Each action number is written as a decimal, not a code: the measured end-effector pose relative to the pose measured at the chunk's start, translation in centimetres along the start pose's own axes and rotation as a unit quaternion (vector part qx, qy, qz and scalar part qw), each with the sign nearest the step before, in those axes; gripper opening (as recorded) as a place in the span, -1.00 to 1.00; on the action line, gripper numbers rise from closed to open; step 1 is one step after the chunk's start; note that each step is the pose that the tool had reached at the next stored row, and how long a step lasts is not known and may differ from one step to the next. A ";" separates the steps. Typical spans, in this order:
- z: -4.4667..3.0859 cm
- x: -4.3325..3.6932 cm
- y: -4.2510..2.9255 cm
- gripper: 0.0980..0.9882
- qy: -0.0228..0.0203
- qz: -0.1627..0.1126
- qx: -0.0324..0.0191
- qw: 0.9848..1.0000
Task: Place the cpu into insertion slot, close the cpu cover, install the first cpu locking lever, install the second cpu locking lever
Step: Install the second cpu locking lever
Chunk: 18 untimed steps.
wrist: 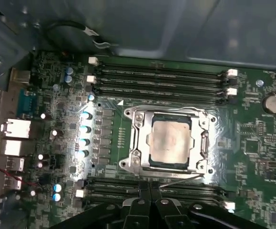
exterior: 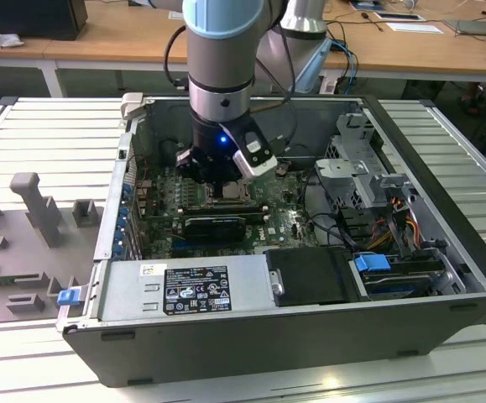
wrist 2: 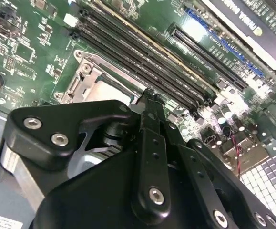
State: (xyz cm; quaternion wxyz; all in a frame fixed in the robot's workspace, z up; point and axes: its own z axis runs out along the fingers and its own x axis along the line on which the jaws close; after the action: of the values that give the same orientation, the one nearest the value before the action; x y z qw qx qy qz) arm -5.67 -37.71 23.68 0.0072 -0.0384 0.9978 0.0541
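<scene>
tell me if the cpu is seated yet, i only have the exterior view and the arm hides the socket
Observer: Yes. In the first wrist view the cpu lies flat in the insertion slot, silvery top up.
Operator: is the cover down on it
Observer: It looks down. The cpu cover lies as a metal frame around the chip, whose top shows through the window.
Operator: where's the gripper then
Observer: The gripper is beside the socket, over the memory slots, with its fingers together. A thin metal lever lies slanted between it and the cover.
</scene>
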 end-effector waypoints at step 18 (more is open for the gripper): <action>2.35 1.50 -1.70 -0.98 -0.004 -0.001 -0.059 0.998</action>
State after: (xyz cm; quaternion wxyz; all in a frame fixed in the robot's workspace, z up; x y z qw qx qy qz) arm -7.01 -39.26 21.14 0.0093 -0.0394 0.9928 0.1131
